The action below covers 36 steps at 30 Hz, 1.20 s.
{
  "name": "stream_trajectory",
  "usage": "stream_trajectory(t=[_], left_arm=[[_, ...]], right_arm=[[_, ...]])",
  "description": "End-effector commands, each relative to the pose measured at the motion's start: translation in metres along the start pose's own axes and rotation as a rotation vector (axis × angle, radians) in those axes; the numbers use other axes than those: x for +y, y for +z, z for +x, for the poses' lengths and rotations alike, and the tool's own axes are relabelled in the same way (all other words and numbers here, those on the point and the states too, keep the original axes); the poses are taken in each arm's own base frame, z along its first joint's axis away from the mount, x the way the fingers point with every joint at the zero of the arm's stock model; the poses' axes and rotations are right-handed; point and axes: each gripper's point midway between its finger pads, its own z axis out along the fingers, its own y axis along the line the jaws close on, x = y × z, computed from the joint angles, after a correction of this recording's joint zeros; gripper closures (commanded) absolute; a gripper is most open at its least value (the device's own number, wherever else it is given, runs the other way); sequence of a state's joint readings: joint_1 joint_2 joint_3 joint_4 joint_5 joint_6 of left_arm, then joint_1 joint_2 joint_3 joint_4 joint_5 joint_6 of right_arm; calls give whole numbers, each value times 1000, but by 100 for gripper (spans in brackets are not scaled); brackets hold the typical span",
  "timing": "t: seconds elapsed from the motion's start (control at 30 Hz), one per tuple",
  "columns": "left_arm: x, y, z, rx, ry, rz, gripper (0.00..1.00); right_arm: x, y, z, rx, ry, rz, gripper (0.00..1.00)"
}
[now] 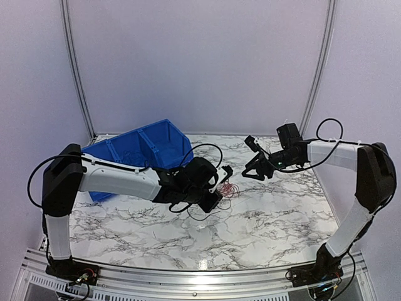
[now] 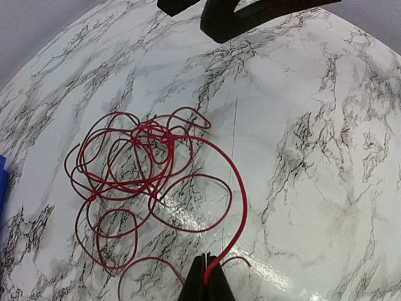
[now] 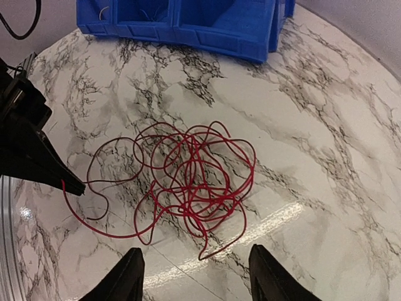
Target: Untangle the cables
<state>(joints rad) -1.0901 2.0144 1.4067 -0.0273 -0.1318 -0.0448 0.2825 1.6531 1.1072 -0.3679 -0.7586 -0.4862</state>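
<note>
Cables (image 3: 194, 182): red tangle, loose loops flat on marble table (image 1: 269, 213), directly ahead of left gripper (image 2: 205, 276), ahead of and below right gripper (image 3: 197, 276). Other colours not made out.
Left gripper closed, pinching one red strand at tangle's outer edge.
Right gripper: fingers apart, holding nothing.
Step, as judged: strand secured, pull-out not yet begun.
Next move likely needs right gripper to pin main clump while left draws strand away slowly.
Blue bin (image 3: 188, 25) beyond tangle from right gripper.
No brand, label or writing legible.
</note>
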Motion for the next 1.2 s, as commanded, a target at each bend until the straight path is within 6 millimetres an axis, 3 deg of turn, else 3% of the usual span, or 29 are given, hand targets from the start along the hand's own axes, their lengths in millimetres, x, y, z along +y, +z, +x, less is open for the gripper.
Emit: stream_trajectory(t=[0.0,0.2,0.3,0.53,0.6,0.7,0.8,0.9,1.1,1.17], left_arm=[[0,-47,-27,-119,-63,28,100],[0,-97,-42,-270,-164,61,100],[-3,-109,-44,-291,-195,78,100],[-13,-129,-50,-331,-210,83,100],[-14,-135,-52,-344,-222,71,100],[-15,-145,-54,-368,-237,52,100],[-15,-163,-58,-406,-251,31,100],[-11,-193,-66,-471,-268,2,100],[0,-290,-105,-672,-281,-25,100],[4,-322,-116,-728,-281,-23,100]], right_arm=[[36,11,-4,7,-141,-86,38],[73,14,-14,-48,-310,-141,29],[87,24,-13,-47,-365,-151,27],[119,79,-13,5,-432,-189,26],[117,98,-10,29,-400,-151,27],[115,113,-9,35,-352,-131,41],[112,116,-6,27,-337,-114,66],[112,117,3,44,-336,-124,70],[103,125,24,95,-280,-158,88],[95,126,30,108,-247,-160,89]])
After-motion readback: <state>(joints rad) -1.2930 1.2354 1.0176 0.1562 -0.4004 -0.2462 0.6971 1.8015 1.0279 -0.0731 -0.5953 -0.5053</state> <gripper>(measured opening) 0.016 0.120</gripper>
